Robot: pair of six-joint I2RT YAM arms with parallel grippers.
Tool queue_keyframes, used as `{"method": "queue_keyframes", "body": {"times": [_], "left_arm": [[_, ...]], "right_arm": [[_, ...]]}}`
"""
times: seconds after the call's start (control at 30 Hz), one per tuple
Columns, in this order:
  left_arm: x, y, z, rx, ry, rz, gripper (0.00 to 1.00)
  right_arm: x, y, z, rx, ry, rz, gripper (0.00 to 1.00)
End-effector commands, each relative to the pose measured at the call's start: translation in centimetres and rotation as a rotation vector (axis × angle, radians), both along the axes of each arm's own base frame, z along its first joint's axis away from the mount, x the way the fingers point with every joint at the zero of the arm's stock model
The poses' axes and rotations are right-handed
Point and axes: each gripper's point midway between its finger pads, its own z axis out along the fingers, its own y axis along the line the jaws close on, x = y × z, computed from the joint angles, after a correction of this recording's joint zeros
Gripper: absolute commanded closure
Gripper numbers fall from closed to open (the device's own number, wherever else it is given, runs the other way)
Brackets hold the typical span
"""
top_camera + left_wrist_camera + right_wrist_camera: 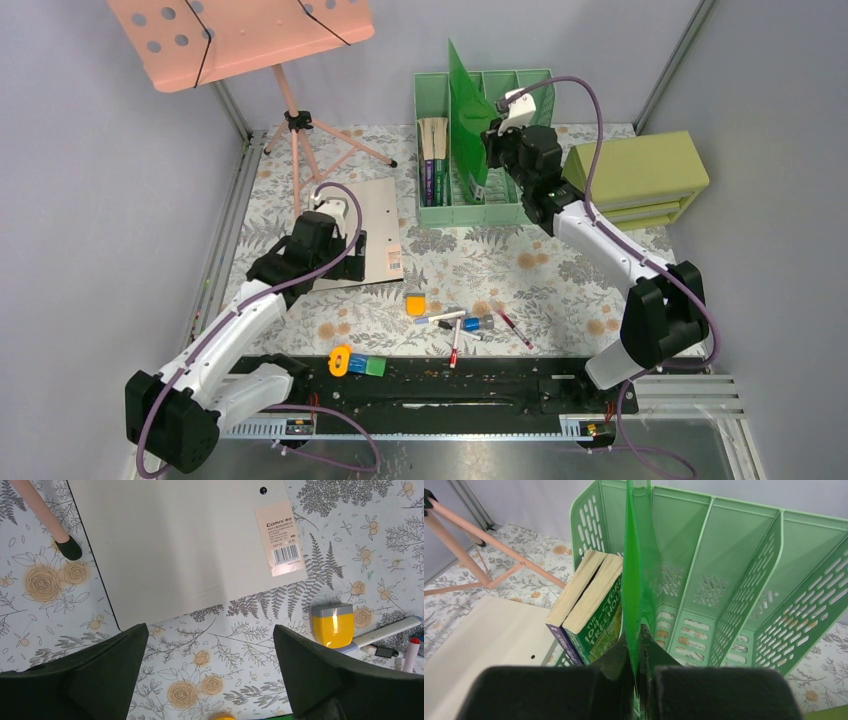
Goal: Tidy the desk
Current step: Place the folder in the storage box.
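Cloth-covered desk (pixel 50 630) below left tool (pixel 210 630)

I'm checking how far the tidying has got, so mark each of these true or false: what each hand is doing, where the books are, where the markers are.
1. The right hand is shut on the green folder, which it holds upright. True.
2. The left hand grips the pale board. False: it is open and holds nothing, with the board's near edge just beyond its fingers.
3. Two books stand in the leftmost slot of the file rack. True.
4. The markers are in the drawer box. False: they lie loose on the desk, near the arms' bases.
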Motion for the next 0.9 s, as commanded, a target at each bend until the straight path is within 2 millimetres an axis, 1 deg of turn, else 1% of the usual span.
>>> {"method": "queue_keyframes", "body": {"times": [0.0, 0.13, 0.17, 0.27, 0.33, 0.37, 0.43, 0.53, 0.6, 0.63, 0.77, 0.87], "left_arm": [[1.3, -0.2, 2.2, 0.014, -0.067, 0.003, 0.01], [1.3, -0.1, 2.0, 0.021, -0.063, 0.004, 0.01], [1.3, -0.2, 2.1, 0.02, -0.065, 0.002, 0.01], [1.3, -0.2, 2.1, 0.021, -0.067, 0.004, 0.01], [1.3, -0.1, 2.0, 0.025, -0.065, 0.005, 0.01], [1.3, -0.1, 2.0, 0.027, -0.067, 0.006, 0.01], [1.3, 0.0, 2.0, 0.032, -0.069, 0.012, 0.01], [1.3, 0.2, 2.0, 0.039, -0.068, 0.021, 0.01], [1.3, 0.2, 2.1, 0.04, -0.069, 0.021, 0.01], [1.3, 0.1, 2.1, 0.04, -0.069, 0.02, 0.01], [1.3, 0.1, 2.0, 0.042, -0.068, 0.02, 0.01], [1.2, 0.1, 2.0, 0.043, -0.069, 0.017, 0.01]], "right_arm": [[0.3, 0.5, 3.0, 0.031, -0.135, 0.007, 1.0], [0.3, 0.3, 2.3, 0.031, -0.116, -0.006, 1.0], [0.3, 0.2, 2.2, 0.035, -0.107, -0.012, 0.96], [0.4, -0.4, 2.2, 0.042, -0.074, -0.049, 0.79], [0.4, -0.6, 2.3, 0.042, -0.066, -0.062, 0.6], [0.3, -0.7, 2.5, 0.045, -0.06, -0.068, 0.53], [0.1, -1.1, 2.8, 0.052, -0.044, -0.086, 0.41], [-0.3, -1.5, 3.6, 0.052, -0.04, -0.101, 0.29], [-0.7, -1.7, 3.9, 0.05, -0.036, -0.098, 0.25], [-1.1, -1.7, 4.4, 0.077, -0.029, -0.094, 0.24], [-2.7, -1.7, 5.4, 0.098, -0.017, -0.064, 0.2], [-3.9, -1.8, 5.7, 0.11, 0.01, -0.042, 0.19]]}}
